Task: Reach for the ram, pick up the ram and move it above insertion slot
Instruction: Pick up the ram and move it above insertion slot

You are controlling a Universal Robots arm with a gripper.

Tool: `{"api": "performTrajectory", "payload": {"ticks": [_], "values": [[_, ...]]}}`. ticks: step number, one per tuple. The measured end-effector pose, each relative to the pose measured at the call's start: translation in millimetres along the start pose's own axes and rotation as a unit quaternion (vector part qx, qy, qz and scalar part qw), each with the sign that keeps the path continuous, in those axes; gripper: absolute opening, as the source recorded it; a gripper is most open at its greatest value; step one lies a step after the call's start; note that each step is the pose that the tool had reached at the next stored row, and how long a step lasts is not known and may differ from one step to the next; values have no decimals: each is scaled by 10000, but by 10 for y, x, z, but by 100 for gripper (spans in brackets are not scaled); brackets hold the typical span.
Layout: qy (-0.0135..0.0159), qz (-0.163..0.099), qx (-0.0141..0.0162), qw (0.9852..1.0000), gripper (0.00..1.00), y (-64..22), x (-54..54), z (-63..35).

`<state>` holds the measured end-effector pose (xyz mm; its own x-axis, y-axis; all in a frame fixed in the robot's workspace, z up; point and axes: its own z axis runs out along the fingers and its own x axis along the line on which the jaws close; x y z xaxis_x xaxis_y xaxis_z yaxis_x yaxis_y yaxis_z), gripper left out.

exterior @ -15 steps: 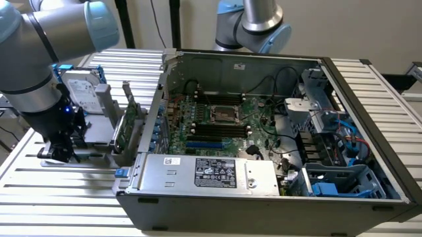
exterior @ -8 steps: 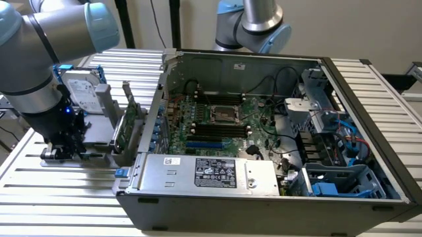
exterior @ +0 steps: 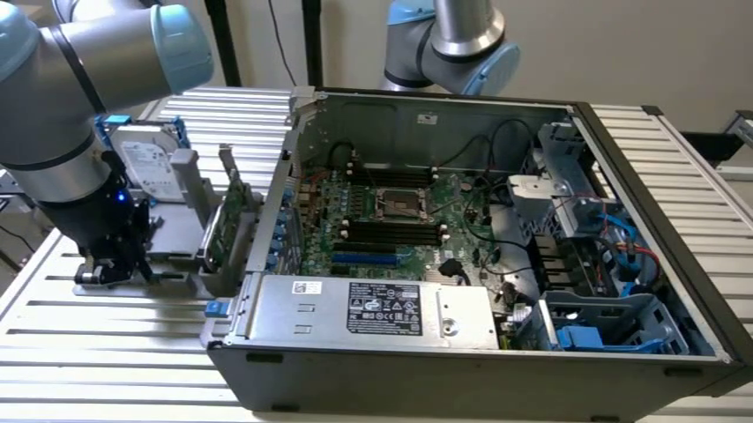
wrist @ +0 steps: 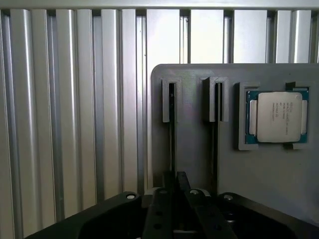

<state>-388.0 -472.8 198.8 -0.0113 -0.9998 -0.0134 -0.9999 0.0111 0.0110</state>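
Grasping step: my gripper [wrist: 175, 180] pinches the ram [wrist: 172, 144], which stands on edge in the holder's [wrist: 269, 174] slot nearest its edge. Freeing it calls for a straight, untwisted pull.

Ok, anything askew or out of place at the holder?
Nothing stands out. The ram stands straight in its slot in the grey holder, gripper jaws shut on its edge; the processor sits flat.

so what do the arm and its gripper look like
The arm is thick silver-grey tubing with pale blue joint caps and a black band, a small blue light glowing near the wrist. The gripper is black, with round screw heads on its body.
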Motion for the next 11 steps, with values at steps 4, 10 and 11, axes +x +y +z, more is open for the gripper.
{"api": "performTrajectory", "payload": {"ticks": [4, 10, 11], "values": [[0, 0, 0, 10000, 13, 0, 0, 0], [-1, 0, 1, 10000, 13, 0, -1, -6], [-1, 0, 1, 10000, 13, 0, 0, -12]]}}
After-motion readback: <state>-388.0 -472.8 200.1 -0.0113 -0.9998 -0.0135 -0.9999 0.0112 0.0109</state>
